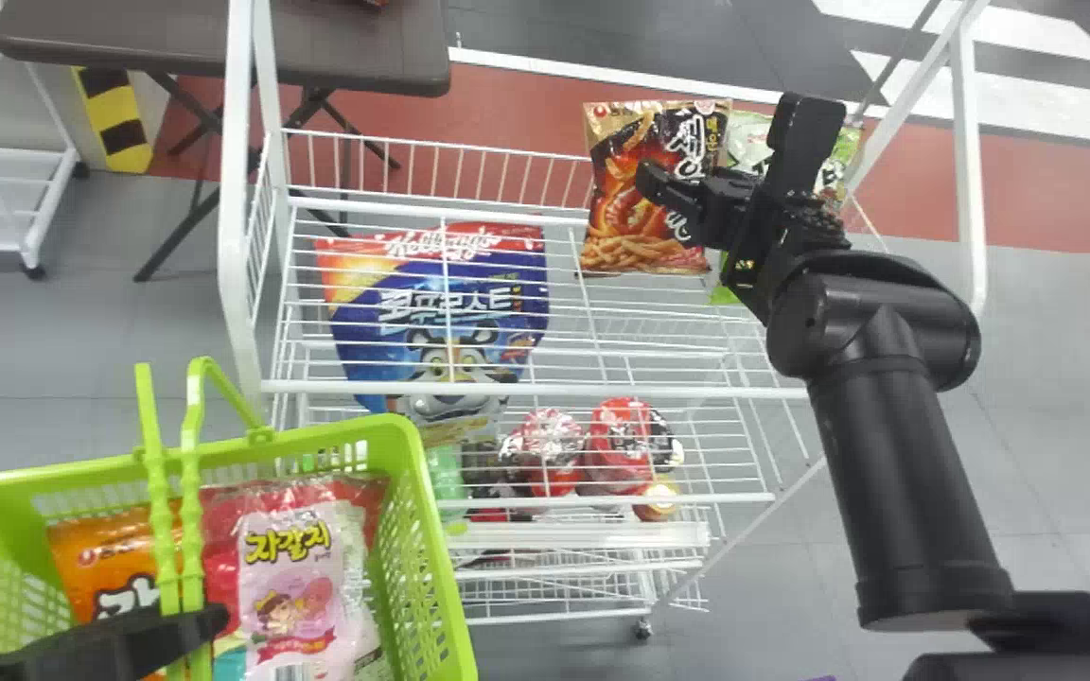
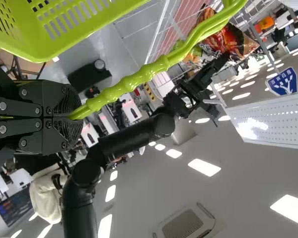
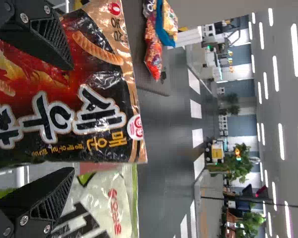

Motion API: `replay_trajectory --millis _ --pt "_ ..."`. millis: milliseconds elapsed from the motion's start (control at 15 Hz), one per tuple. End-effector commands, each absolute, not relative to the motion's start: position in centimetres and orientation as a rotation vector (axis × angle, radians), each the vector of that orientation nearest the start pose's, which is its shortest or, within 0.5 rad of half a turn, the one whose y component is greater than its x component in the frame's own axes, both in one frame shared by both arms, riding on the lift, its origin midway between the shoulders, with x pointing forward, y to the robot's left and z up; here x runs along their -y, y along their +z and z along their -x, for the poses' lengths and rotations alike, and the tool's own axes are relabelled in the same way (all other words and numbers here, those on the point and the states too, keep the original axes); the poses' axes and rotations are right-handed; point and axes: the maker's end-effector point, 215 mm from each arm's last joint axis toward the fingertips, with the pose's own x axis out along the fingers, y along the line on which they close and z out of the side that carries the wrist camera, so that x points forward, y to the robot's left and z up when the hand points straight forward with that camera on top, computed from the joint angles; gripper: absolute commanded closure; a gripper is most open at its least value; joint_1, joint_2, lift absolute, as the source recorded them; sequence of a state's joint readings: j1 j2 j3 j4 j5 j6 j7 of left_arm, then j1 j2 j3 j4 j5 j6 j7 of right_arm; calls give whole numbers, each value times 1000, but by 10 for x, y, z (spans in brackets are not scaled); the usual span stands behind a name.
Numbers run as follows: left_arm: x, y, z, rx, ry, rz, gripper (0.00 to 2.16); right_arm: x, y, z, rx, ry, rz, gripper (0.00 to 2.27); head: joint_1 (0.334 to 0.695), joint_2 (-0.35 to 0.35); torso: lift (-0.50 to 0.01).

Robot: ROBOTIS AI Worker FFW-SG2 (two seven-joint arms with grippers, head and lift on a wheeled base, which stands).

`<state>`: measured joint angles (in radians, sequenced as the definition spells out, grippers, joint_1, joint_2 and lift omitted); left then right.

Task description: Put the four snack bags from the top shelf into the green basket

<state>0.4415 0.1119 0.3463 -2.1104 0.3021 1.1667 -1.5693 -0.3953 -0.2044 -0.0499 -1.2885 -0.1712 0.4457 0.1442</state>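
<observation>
Two snack bags [image 1: 635,236] near the right jaws. One green basket [image 1: 417,558], its handle [image 1: 191,515] between the left jaws; below those, inside it, at least two more snack bags [image 1: 294,586]. One blue cereal bag [image 1: 436,326], between both pairs of jaws.

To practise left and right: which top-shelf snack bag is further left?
The red, black and gold bag; the pale green bag is right of it, partly behind the black right claw.
</observation>
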Motion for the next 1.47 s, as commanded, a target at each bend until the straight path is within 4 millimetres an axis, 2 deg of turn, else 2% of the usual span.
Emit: replay_trajectory --millis 0,133,200,467,667,933,1133,1200,1400 --pt "-146 -350 -250 -630 -1244 905 2148 314 -364 -698 -341 52 -10 572 695 -215 -5" --pt "-147 -351 -252 -626 -1241 909 2148 315 -369 -696 -358 43 -6 1791 695 -202 -5" --pt "-148 -351 -252 -627 -1239 910 2148 313 -377 -691 -384 39 -20 2145 695 -198 -5" --pt "-152 -350 -253 -618 -1231 910 2148 301 -348 -673 -338 62 -51 2246 695 -188 -5" --pt "-157 -349 -254 -611 -1221 910 2148 288 -318 -640 -297 105 -122 2246 695 -175 -5" --pt "-161 -345 -261 -598 -1216 899 2148 262 -300 -566 -354 173 -163 2250 695 -155 -5" --pt "-161 -344 -263 -594 -1218 896 2148 229 -307 -497 -476 270 -191 2250 695 -138 -5" --pt "-161 -344 -263 -594 -1218 896 2148 214 -304 -476 -502 313 -197 2250 695 -129 -5" --pt "-162 -344 -261 -594 -1218 895 2148 189 -283 -441 -503 376 -181 2246 695 -81 -5"
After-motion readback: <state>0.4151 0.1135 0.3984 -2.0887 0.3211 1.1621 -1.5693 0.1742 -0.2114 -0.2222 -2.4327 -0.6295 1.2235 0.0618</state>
